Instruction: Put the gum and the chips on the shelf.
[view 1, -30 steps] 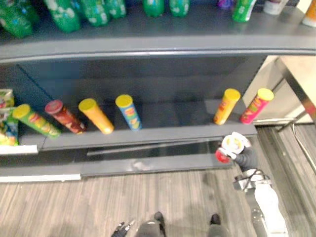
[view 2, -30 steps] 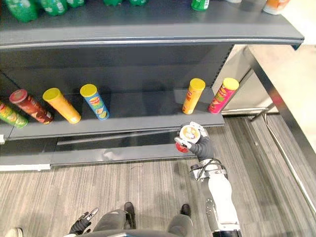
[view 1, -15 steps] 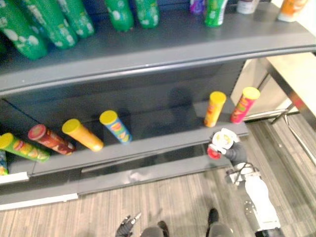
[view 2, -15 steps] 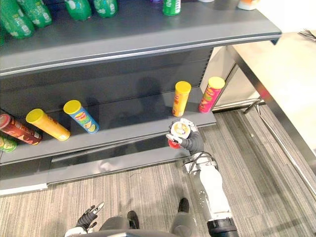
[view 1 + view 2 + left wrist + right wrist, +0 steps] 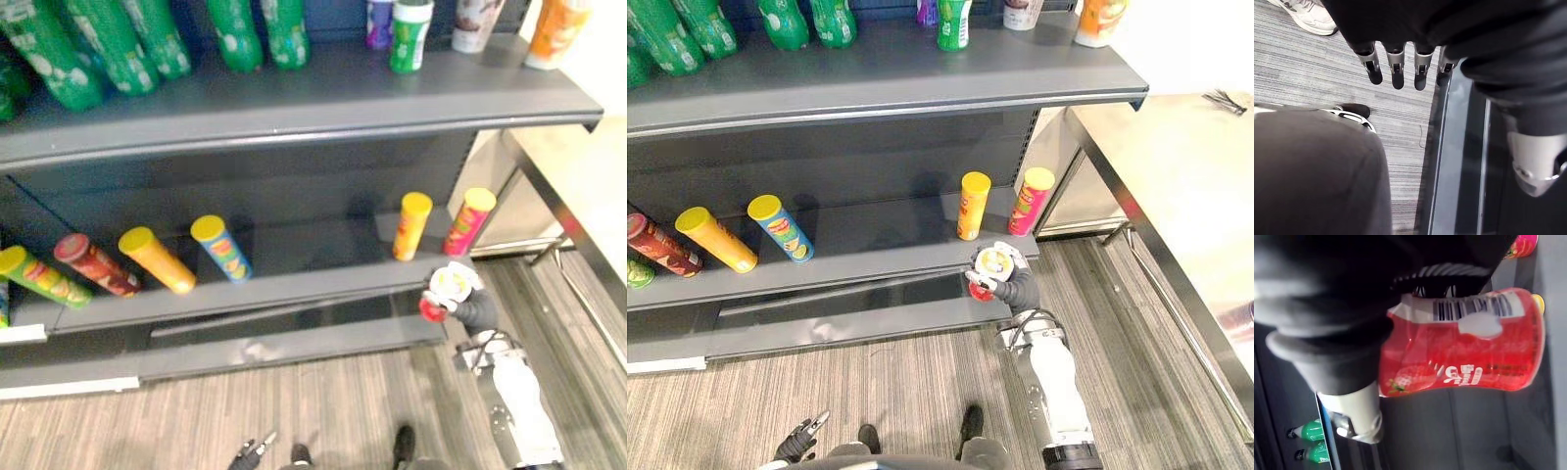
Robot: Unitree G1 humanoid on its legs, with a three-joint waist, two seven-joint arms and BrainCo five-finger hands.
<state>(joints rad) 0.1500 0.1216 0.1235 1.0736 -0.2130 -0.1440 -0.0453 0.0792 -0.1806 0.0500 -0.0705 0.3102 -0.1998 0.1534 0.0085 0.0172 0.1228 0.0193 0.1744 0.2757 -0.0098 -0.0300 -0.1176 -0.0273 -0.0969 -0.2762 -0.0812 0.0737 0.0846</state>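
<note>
R hand [image 5: 1021, 292]: fingers clamped on gum bottle [image 5: 1464, 357], just off lower shelf [image 5: 872, 259] front edge, 5 o'clock of orange chip can [image 5: 972, 206]. Prob. light, rigid, slick plastic; grip at waist. L hand [image 5: 1396, 66]: fingers relaxed, empty.

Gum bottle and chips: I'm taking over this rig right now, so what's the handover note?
Right hand: shut on the red gum bottle, held just in front of the lower shelf edge, near the yellow chip can and pink chip can.
Left hand: open, hanging low, holding nothing.
Done: chip cans are already on the lower shelf.
Left: set the gum on the shelf and let go.
</note>
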